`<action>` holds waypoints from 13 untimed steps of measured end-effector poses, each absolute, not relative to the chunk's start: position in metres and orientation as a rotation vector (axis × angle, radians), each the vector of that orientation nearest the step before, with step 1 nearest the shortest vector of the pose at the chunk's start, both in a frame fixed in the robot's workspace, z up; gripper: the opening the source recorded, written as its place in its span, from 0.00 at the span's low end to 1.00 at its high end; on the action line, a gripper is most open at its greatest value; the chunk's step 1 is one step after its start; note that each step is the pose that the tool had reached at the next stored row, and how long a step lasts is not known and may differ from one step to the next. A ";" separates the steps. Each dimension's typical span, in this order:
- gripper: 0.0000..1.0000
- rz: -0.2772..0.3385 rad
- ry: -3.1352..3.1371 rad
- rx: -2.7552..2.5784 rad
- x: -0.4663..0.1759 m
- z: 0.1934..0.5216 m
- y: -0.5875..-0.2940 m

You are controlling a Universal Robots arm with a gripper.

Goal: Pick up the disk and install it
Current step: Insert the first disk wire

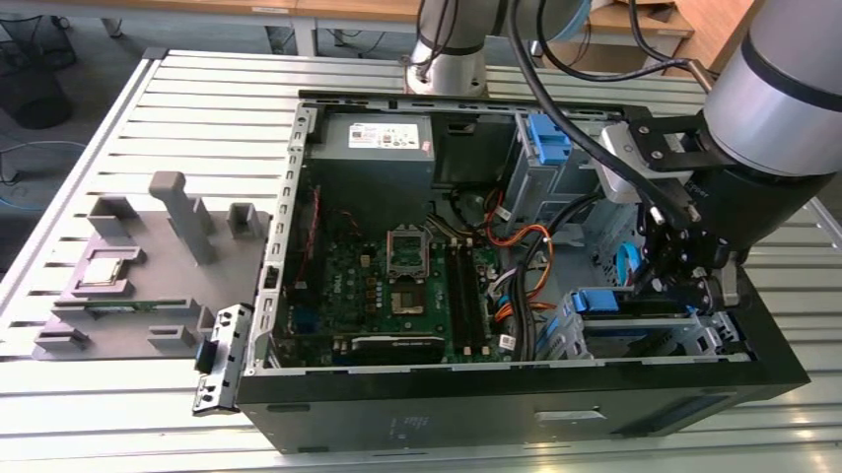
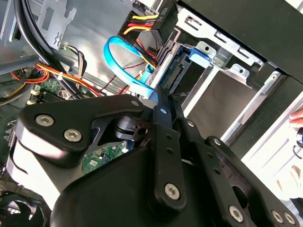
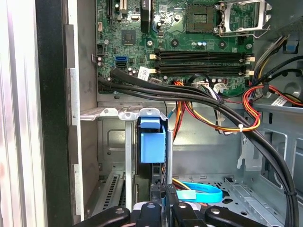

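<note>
End effector (image 3: 164,199) closed, tips near disk (image 3: 152,142) standing in bay (image 3: 106,112). Risk: skewed push jams frame; blue cable (image 3: 203,193) snags.

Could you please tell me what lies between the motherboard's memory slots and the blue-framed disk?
In the first wrist view, a bundle of black cables crosses between the memory slots and the disk.
</note>
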State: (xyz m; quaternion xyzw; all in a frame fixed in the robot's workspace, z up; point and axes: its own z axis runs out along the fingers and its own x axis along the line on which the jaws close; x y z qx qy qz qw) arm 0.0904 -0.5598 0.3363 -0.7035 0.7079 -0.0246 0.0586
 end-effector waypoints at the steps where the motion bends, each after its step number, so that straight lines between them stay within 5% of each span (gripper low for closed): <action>1: 0.16 -0.075 2.145 -2.131 0.090 0.336 -0.560; 13: 0.16 -0.075 2.144 -2.131 0.090 0.333 -0.560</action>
